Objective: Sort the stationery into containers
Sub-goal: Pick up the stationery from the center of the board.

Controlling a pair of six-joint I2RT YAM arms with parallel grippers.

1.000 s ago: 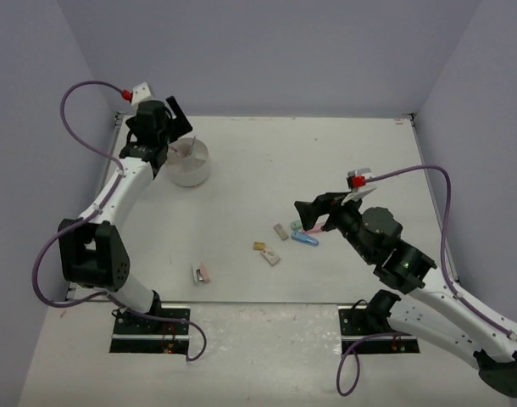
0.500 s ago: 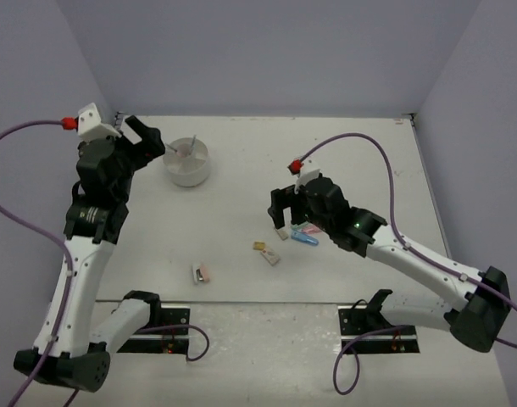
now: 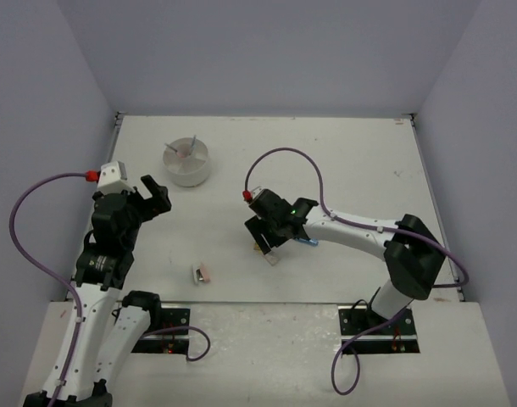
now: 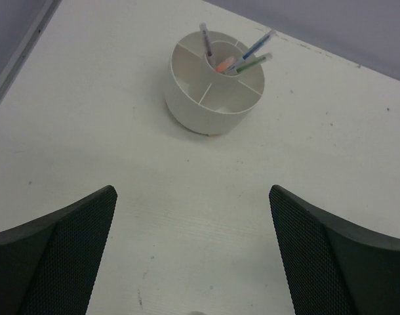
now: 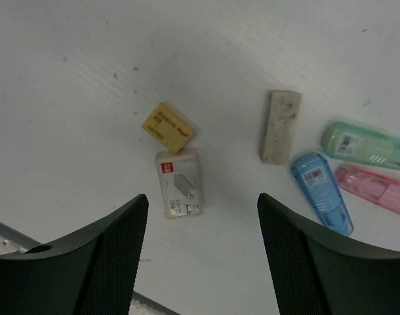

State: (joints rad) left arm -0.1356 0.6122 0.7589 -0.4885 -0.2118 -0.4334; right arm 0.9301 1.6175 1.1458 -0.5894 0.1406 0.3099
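I have both grippers spread wide and holding nothing.

In the right wrist view, the right gripper [image 5: 203, 209] hangs over a loose cluster on the white table [image 5: 69, 79]. A small white box [image 5: 179, 184] with a red label lies between the two dark fingers [image 5: 108, 262], closer to the one at lower left. A yellow eraser [image 5: 167, 126] lies just above the box, tilted, with its lower corner touching or nearly touching the box's top edge. A grey eraser [image 5: 280, 126] lies upright in the frame above the other finger, apart from the box. To its right are three capsule pieces crowded together: a blue capsule [image 5: 321, 192] whose top is just beside the grey eraser's foot, a green capsule [image 5: 364, 146] above it and a pink capsule [image 5: 377, 190] at the right edge. I cannot tell how high the fingers are above the table.

In the left wrist view, the left gripper [image 4: 191, 197] faces bare table. The white dish [image 4: 200, 108] stands well beyond its fingertips at upper centre, with pens [image 4: 256, 47] leaning in its far compartment.

From the top view, a pink and grey pair [image 3: 199, 273] lies alone at lower centre-left, between the two arms.
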